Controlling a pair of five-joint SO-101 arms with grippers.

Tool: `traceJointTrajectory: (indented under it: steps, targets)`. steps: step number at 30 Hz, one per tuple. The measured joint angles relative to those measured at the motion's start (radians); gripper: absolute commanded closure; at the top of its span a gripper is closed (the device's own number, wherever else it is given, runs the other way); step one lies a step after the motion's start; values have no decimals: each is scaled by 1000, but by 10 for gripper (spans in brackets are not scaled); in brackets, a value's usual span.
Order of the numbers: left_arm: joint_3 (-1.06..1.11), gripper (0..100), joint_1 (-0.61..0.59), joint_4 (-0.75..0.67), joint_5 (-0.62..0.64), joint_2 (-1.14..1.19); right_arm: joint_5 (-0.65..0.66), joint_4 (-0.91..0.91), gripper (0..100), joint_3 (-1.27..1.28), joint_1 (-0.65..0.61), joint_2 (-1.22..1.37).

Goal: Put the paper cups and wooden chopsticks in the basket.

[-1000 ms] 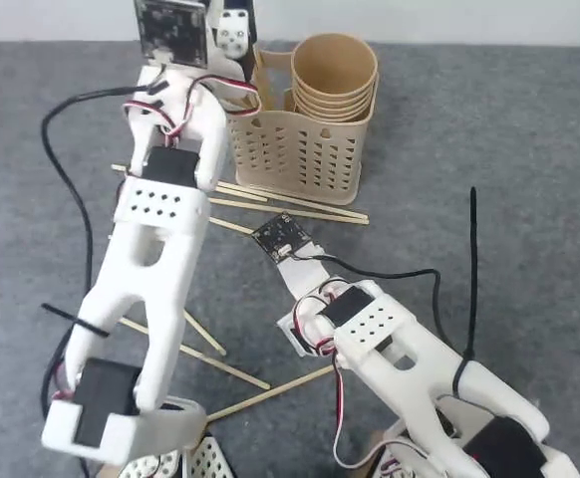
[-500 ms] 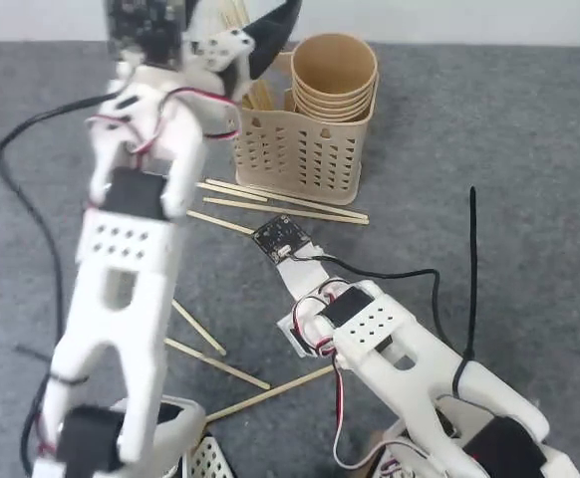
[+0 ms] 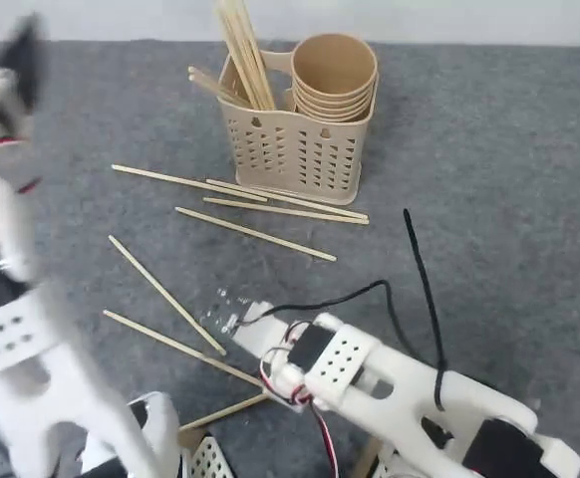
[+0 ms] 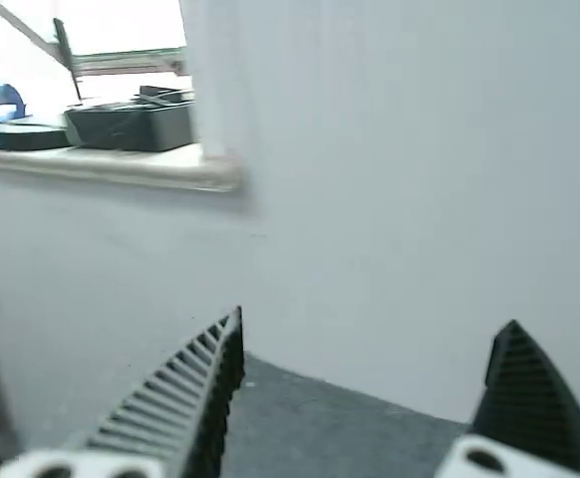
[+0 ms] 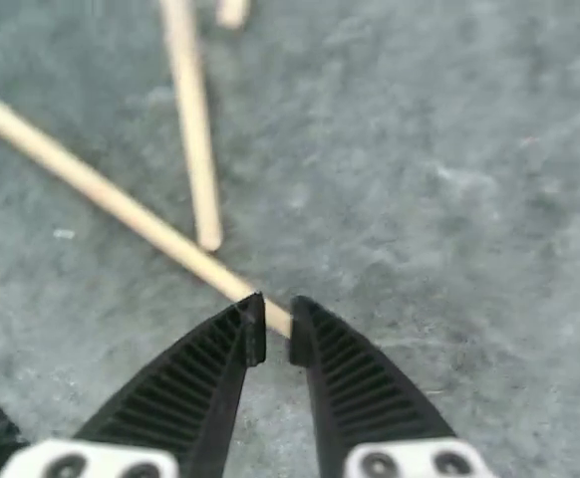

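Wooden chopsticks (image 3: 255, 234) scattered over grey mat (image 3: 509, 179), basket (image 3: 295, 149) at upper centre.
Far left, left gripper (image 4: 370, 368) gaping wide before a pale wall. Mid-frame, thin pale sticks below the basket, with more sticks and stacked paper cups (image 3: 335, 70) inside it. Lower centre, right gripper (image 5: 275, 334) narrowed to a sliver over one chopstick (image 5: 101, 194). Plain mat stretching to right edge.
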Motion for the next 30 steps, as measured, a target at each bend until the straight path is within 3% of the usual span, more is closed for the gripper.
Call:
traceJointTrajectory:
  steps: [6, 12, 27, 30]
  targets:
    - [0, 636, -353, 0, 0, 35, 2, 12, 842, 0, -11, 0]
    - [72, 636, -543, -86, 0, 181, 11, 0, 854, 0, -11, 0]
    - [127, 636, -683, -279, 0, 448, 68, -2, 856, -75, -55, 190]
    - [127, 636, -686, -285, 0, 459, 68, -9, 939, -77, -55, 193]
